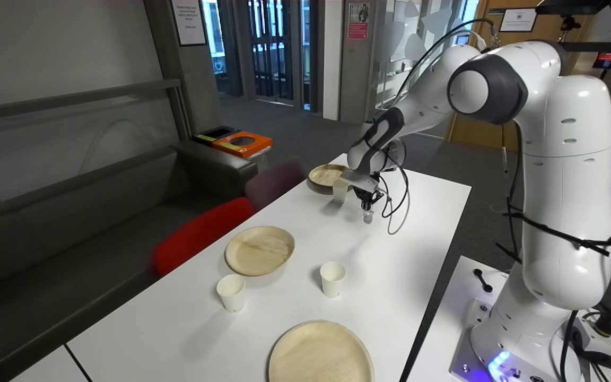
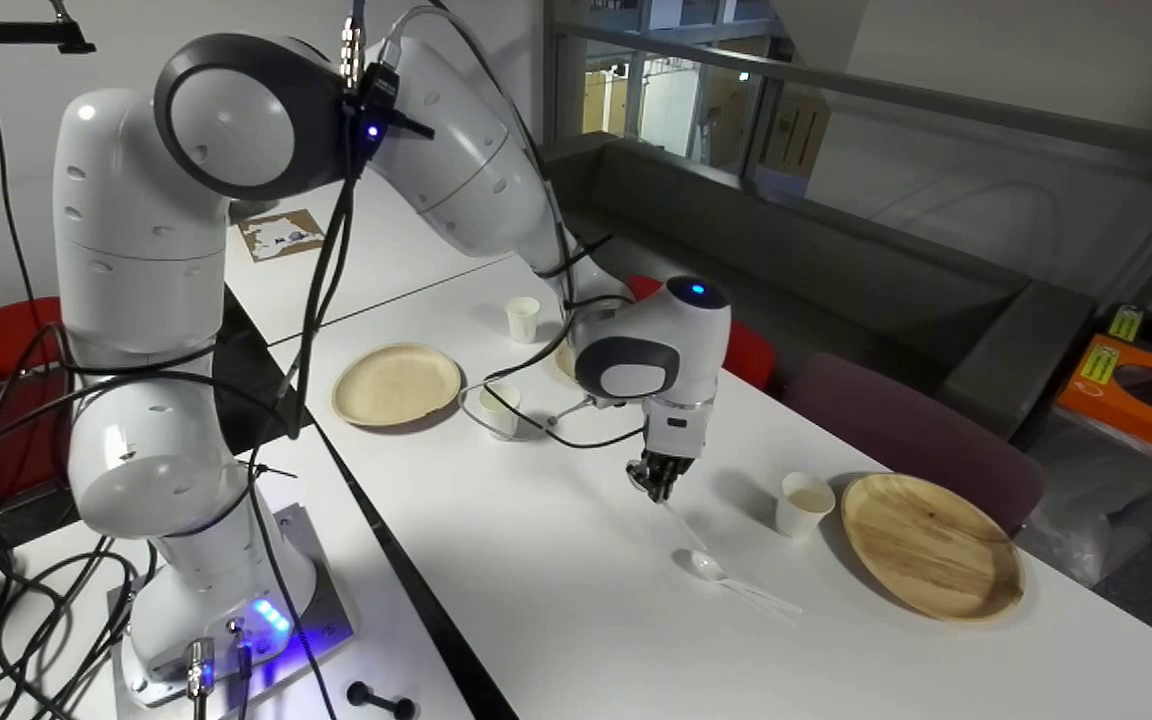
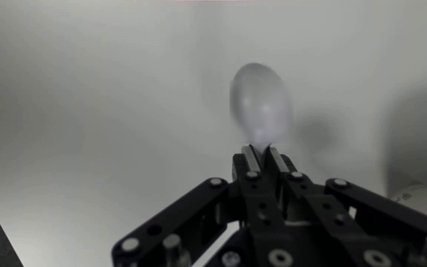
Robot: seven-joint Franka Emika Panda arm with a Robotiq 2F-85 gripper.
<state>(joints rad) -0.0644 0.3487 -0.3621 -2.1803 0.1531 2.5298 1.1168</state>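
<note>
From left to right in an exterior view, a near paper cup [image 1: 230, 293] stands upright close to a round wooden plate [image 1: 260, 250]; then come a front plate [image 1: 321, 354] and, beyond it, a middle cup [image 1: 332, 279]. Farther off, a far plate [image 1: 326, 174] lies on the white table [image 1: 393, 281], with a far cup [image 1: 340, 192] upright between it and the gripper [image 1: 367, 208]. The gripper points down over the table, its jaws closed on a white spoon [image 3: 261, 104], the fingertips [image 3: 251, 159] pinching what looks like the neck, just behind the bowl. The step in hand seems to be holding the spoon low above the table, near the far cup; whether its tip touches the table cannot be told. The next move appears to call for a firm pinch and a slow, steady wrist, since only a narrow neck is gripped and the far cup stands close by. In the wrist view the spoon's bowl juts straight out beyond the fingertips, while any handle behind them is hidden. In an exterior view a white spoon shows on the table below the gripper, a separate piece from the one held. Rightmost, in an exterior view, the robot arm [image 1: 568, 175] rises, bends at the top and slopes down to the gripper.
</note>
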